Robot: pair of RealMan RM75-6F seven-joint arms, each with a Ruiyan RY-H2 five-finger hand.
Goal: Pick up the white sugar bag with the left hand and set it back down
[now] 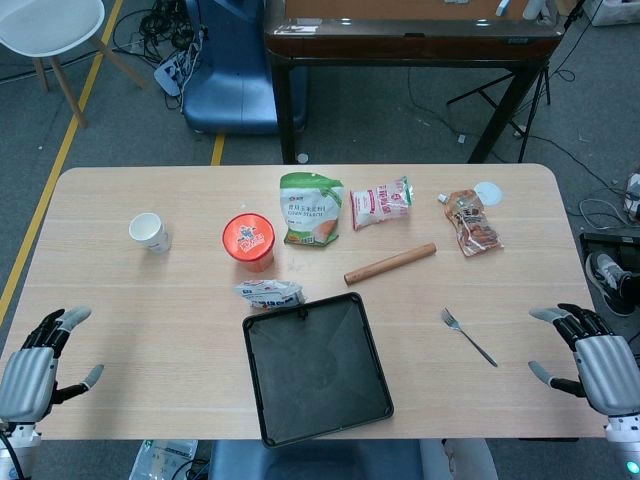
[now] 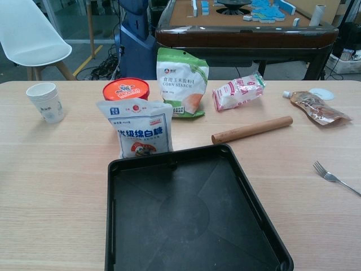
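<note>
A pale wooden tabletop (image 1: 150, 300) with rounded corners is seen on a grey floor; behind it stand a dark-framed table (image 1: 410, 35), a white chair (image 1: 50, 25) and a blue seat (image 1: 235, 70) with cables beside it. The left hand (image 1: 40, 365) is held low at the near left edge, released, fingers spread and nothing grasped. The right hand (image 1: 590, 355) is posed likewise at the near right edge, fingers apart and empty.

The white sugar bag (image 2: 140, 127) is stood upright well to the right of the left hand and farther from the robot, touching the far rim of a black tray (image 1: 315, 365). Just beyond the bag an orange-lidded tub (image 1: 248, 241) is placed, with a green corn starch bag (image 1: 312, 208) to its right. A paper cup (image 1: 150, 232) is set beyond the left hand. Nearer the right hand, a fork (image 1: 468, 335) is laid, with a rolling pin (image 1: 390, 264), a pink-white packet (image 1: 381, 203) and a brown pouch (image 1: 471, 222) farther off.
</note>
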